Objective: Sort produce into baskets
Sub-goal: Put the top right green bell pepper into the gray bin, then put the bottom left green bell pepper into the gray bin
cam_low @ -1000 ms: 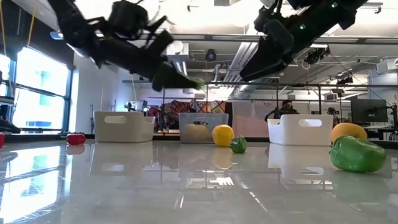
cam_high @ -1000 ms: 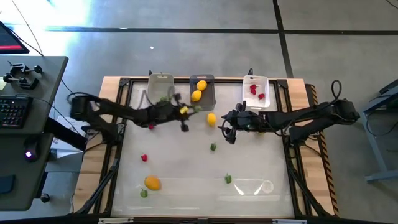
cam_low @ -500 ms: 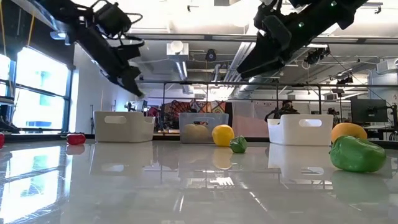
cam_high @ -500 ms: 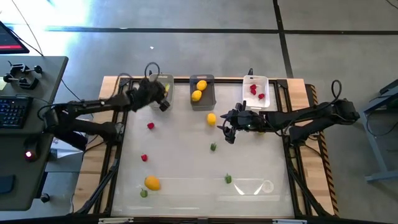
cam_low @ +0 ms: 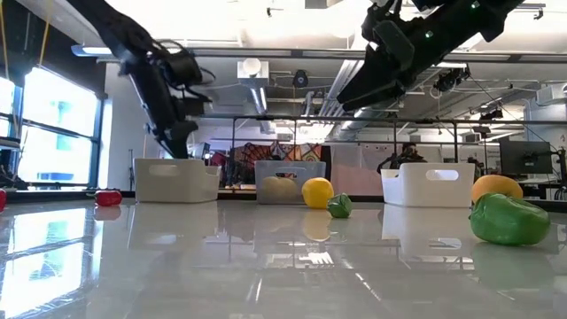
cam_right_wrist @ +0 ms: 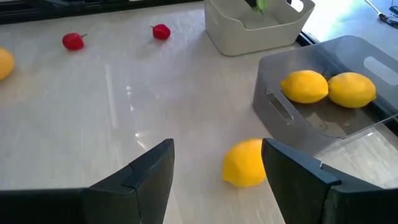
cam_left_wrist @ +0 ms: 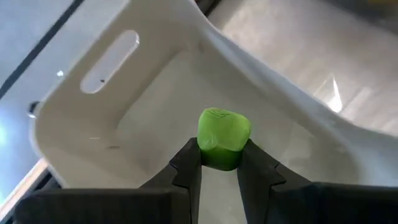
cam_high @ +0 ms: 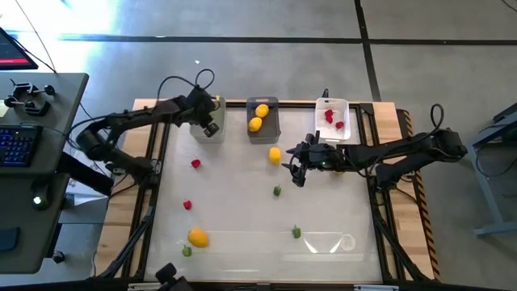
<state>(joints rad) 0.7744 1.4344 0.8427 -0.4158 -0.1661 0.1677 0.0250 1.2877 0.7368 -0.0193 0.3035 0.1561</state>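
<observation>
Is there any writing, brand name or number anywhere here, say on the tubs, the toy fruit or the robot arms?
None can be read in any view.
The beige tub, grey tub and white tub: plain, no labels.
The green piece in the left hand, and the lemon near the right hand: unmarked.
The monitor beside the table and the room behind it in the low view: too small to read.

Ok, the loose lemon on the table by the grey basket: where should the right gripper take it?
Grip the lemon across its narrow middle, coming straight down from above. It lies on its side clear of the grey basket, and the open right gripper already hovers beside it.
</observation>
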